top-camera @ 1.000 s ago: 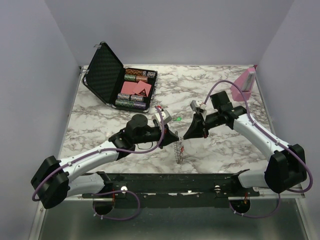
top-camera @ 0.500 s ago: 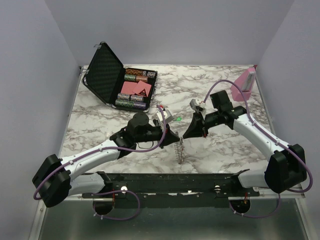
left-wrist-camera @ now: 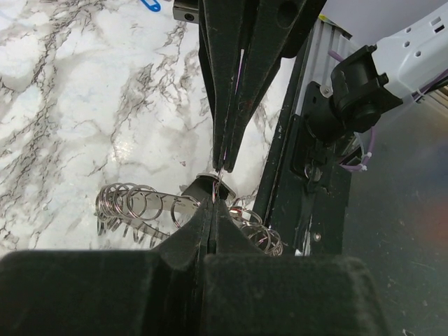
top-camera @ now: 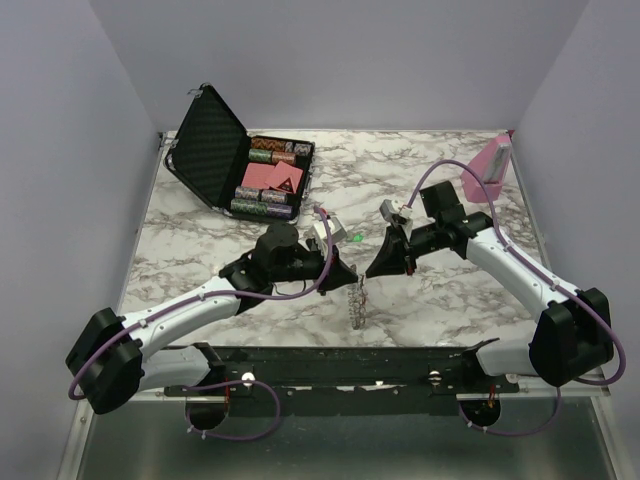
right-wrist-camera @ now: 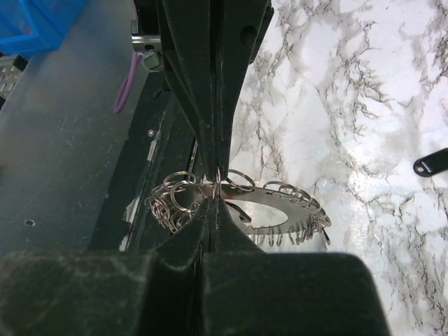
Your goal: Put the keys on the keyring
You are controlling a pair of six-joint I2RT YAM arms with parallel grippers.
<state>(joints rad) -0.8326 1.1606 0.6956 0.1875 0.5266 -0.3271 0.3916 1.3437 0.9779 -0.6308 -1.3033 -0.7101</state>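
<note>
although the closed left gripper (left-wrist-camera: pixel 212 204) and closed right gripper (right-wrist-camera: pixel 212 203) both pinch the silvery, ring-fringed metal keyring (top-camera: pixel 358 305), a black-headed key (right-wrist-camera: pixel 430 163) and a blue-headed key (left-wrist-camera: pixel 149 4) lie loose, apparently unthreaded.

You'll find the keyring (top-camera: pixel 357 305) hanging between the tips of the left pincer (top-camera: pixel 354 281) and right pincer (top-camera: pixel 370 272), a key (top-camera: pixel 356 238) just behind them, the chip case (top-camera: pixel 262 175) well behind-left, and the stand (top-camera: pixel 490 168) well behind-right.

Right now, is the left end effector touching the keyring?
Touching. The left wrist view shows the left end effector shut, its tips pinching the keyring by one of its small wire rings.
</note>
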